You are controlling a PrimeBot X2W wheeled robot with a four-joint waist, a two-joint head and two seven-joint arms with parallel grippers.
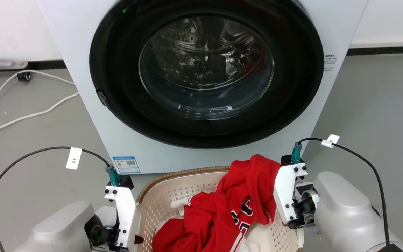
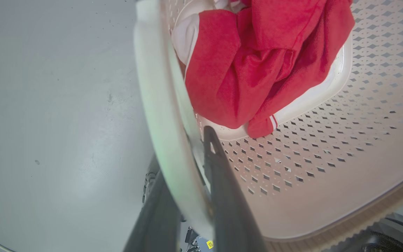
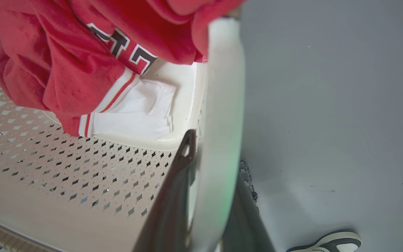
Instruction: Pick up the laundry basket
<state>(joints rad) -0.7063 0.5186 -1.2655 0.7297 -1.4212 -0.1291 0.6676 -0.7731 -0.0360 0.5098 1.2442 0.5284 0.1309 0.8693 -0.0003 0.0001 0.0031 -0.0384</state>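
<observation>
Below the washer (image 1: pixel 201 80), at 6 o'clock in the head view, the laundry basket (image 1: pixel 168 199) sits close against the machine's front, between the two arms. A red shirt (image 1: pixel 229 210) with dark lettering is heaped in it, spilling over the rim toward 1 o'clock, and a white cloth (image 3: pixel 135 112) lies under the shirt on the basket's bottom.

The left gripper (image 2: pixel 184 157) is at the basket's 9 o'clock side. One dark finger (image 2: pixel 222 182) is inside the holed wall and the other is outside, and the two are clamped on the pale edge between them. The right gripper (image 3: pixel 217 150) is at the basket's 3 o'clock side and grips that edge the same way, with one finger (image 3: pixel 177 189) inside and one out.

In the right wrist view a shoe (image 3: pixel 327 243) stands on the grey floor (image 3: pixel 327 105) at 5 o'clock.
</observation>
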